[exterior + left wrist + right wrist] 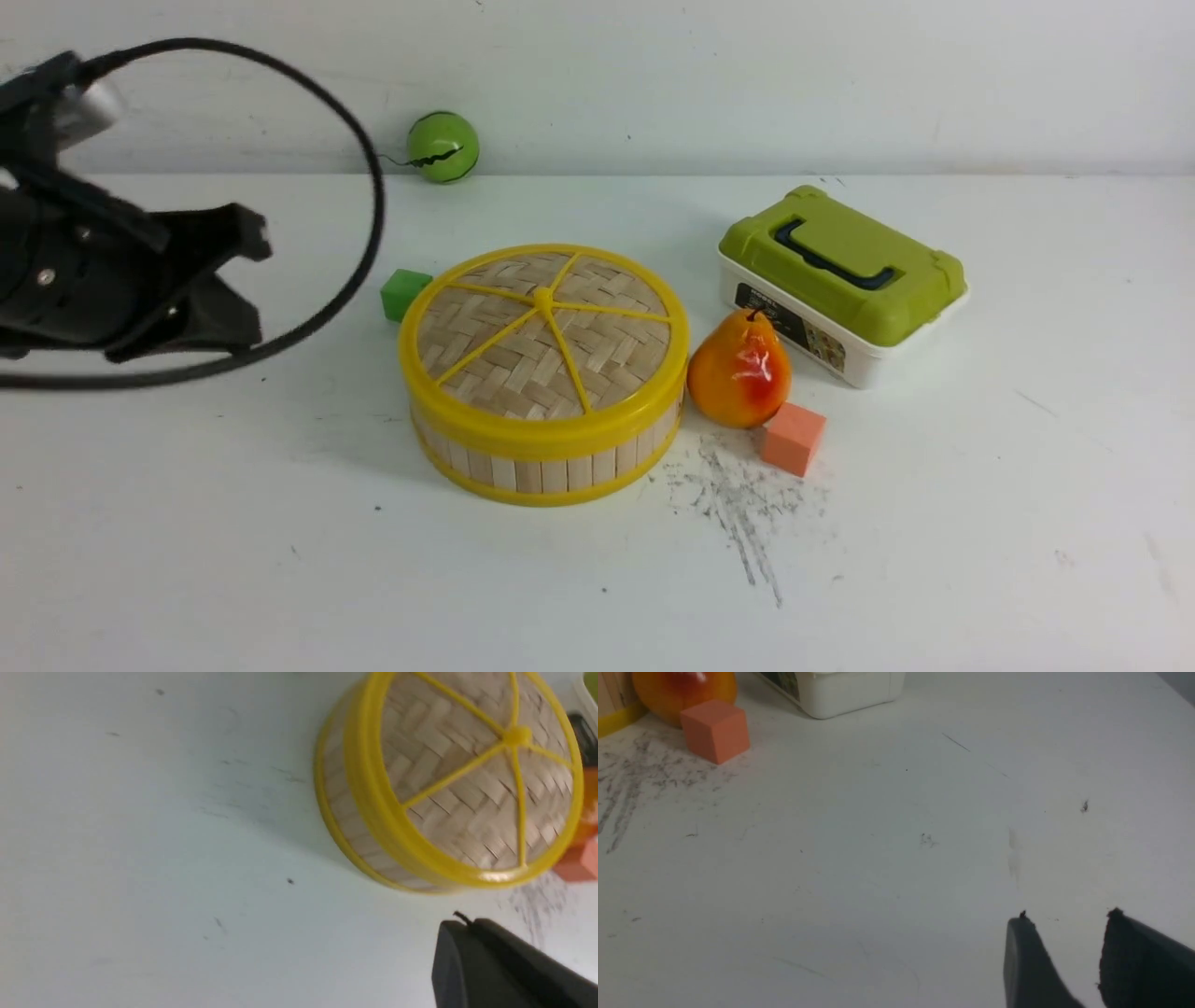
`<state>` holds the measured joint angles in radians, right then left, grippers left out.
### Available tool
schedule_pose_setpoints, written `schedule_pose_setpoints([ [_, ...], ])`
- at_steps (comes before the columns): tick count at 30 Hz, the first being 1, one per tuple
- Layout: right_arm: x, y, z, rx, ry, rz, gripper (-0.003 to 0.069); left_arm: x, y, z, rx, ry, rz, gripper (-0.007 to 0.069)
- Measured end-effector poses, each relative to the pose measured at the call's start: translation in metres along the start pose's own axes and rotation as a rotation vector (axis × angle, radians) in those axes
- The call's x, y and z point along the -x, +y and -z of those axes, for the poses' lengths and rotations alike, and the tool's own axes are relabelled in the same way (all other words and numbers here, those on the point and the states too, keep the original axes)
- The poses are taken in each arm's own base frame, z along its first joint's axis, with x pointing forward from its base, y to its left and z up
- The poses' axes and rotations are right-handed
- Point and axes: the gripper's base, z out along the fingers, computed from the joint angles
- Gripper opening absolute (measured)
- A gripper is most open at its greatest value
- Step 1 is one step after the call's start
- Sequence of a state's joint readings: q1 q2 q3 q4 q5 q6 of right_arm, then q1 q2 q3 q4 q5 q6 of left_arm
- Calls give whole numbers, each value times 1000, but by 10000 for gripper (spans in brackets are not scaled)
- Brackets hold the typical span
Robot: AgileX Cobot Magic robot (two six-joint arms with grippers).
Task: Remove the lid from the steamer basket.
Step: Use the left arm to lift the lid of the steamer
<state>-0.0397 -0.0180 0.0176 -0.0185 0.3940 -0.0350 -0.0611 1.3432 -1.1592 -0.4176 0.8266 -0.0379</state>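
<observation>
The lid (544, 327), a woven bamboo disc with a yellow rim, spokes and centre knob, sits closed on the steamer basket (551, 467) at the middle of the table. The left wrist view shows the lid (467, 788) and the slatted basket wall (345, 807). My left arm (140, 280) hovers left of the basket, apart from it. My left gripper (460, 924) is shut and empty, its fingers pressed together. My right gripper (1068, 917) stands open over bare table, holding nothing, and is out of the front view.
A pear (739, 369) touches the basket's right side, with an orange cube (794, 437) beside it. A white box with a green lid (840, 280) stands behind them. A green cube (403, 291) lies behind the basket's left, a green ball (442, 147) by the wall.
</observation>
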Motion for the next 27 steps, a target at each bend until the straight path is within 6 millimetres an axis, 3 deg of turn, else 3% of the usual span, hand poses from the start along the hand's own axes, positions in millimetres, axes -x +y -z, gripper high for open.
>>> schedule_pose_setpoints([
  [3,0,0,0,0,0,0,239,13,-14,-16,-94,92,-13,-13],
  [9,0,0,0,0,0,0,239,27,-71,-65,-170,274,-198,-13],
  [16,0,0,0,0,0,0,239,50,-122,-109,-19,168,-423,5],
  [19,0,0,0,0,0,0,239,53,-132,-123,40,137,-477,44],
  [22,0,0,0,0,0,0,239,56,-144,-148,116,90,-543,155],
  [27,0,0,0,0,0,0,239,60,-142,-177,181,32,-519,290],
])
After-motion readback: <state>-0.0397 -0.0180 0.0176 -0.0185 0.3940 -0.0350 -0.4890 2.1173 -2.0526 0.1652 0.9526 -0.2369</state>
